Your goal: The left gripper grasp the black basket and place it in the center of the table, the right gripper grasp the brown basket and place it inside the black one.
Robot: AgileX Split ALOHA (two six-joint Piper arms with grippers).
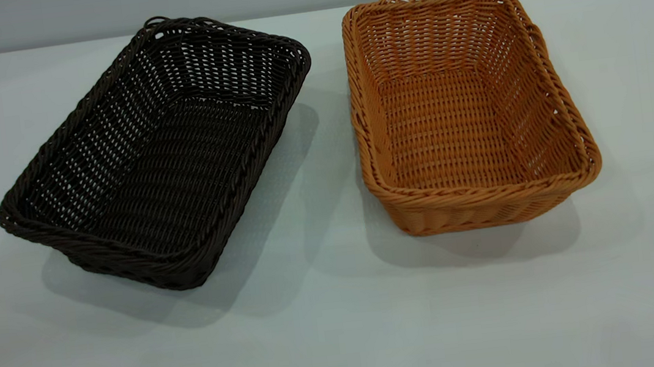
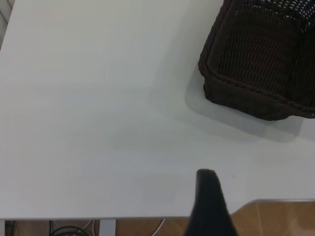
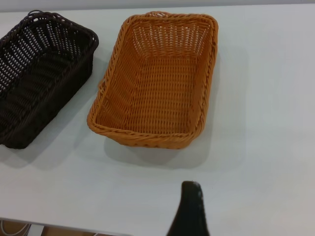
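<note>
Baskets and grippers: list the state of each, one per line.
black basket: upright, empty, on the table, apart from its twin.
brown basket: upright, empty, ungrasped.
left gripper: clear of the black basket.
right gripper: short of the brown basket.

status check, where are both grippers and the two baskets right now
Left gripper and right gripper back near table edge, holding nothing. Black basket and brown basket side by side, apart, both empty. Nothing between them.
</note>
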